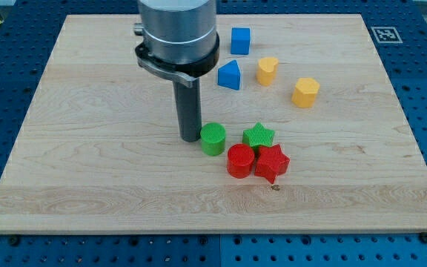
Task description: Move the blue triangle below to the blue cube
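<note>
The blue triangle (230, 76) lies on the wooden board (87, 148), just below and slightly left of the blue cube (240, 41) near the view's top. My tip (190, 138) rests on the board below and to the left of the blue triangle, right beside the left side of the green cylinder (213, 139). The rod rises from there to the grey arm body (178, 33).
A yellow heart-like block (267, 70) and a yellow hexagon (305, 92) lie right of the blue triangle. A green star (259, 136), a red cylinder (239, 161) and a red star (271, 162) cluster right of the green cylinder.
</note>
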Tool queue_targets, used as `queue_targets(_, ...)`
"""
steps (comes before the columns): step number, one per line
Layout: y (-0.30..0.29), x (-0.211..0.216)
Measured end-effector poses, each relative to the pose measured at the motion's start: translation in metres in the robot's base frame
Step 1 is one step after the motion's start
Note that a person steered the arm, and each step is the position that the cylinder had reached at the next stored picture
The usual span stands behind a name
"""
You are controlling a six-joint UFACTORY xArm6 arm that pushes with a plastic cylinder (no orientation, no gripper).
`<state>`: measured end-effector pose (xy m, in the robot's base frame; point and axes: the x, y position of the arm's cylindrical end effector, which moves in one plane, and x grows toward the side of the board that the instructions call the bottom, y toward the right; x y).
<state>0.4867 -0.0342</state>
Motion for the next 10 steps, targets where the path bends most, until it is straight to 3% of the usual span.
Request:
queue_targets(3, 0.014, 0.000)
queue_targets(10, 0.054, -0.115)
